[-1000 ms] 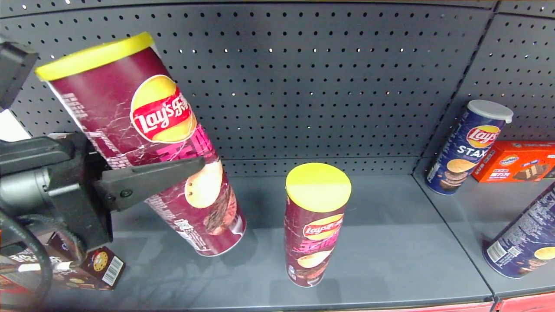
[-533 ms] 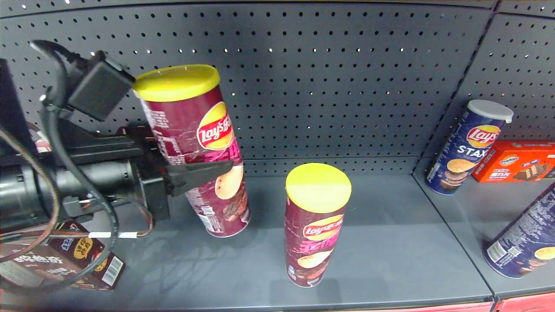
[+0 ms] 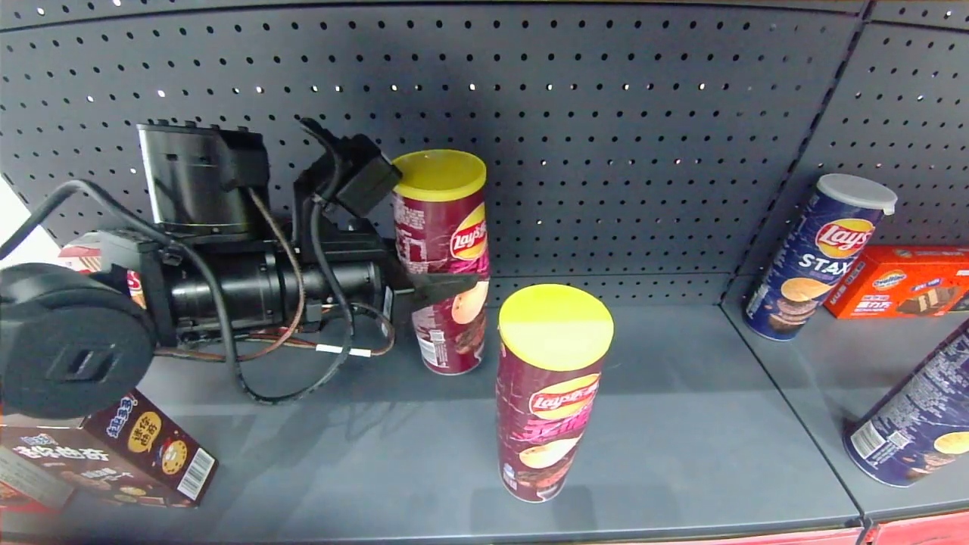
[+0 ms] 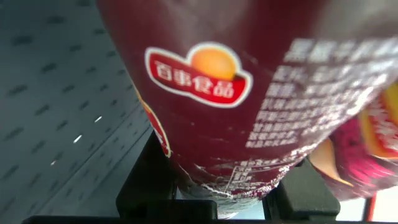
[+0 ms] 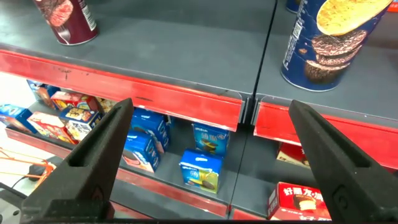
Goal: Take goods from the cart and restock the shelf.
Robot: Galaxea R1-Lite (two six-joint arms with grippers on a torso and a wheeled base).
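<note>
The left gripper point(image 3: 447, 286) clamps a near-upright maroon chip can point(image 3: 441, 227) left of frame centre, up-left of a second can point(image 3: 555, 393) on the grey shelf point(image 3: 681, 424); the right gripper point(image 5: 211, 163) is spread open

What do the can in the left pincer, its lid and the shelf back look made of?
Maroon chip can: likely paperboard tube under a glossy printed wrap, which shows highlights. Yellow lid: seemingly smooth plastic, with a rolled rim. Back panel: probably painted sheet metal, matte grey, punched with regular holes.
</note>
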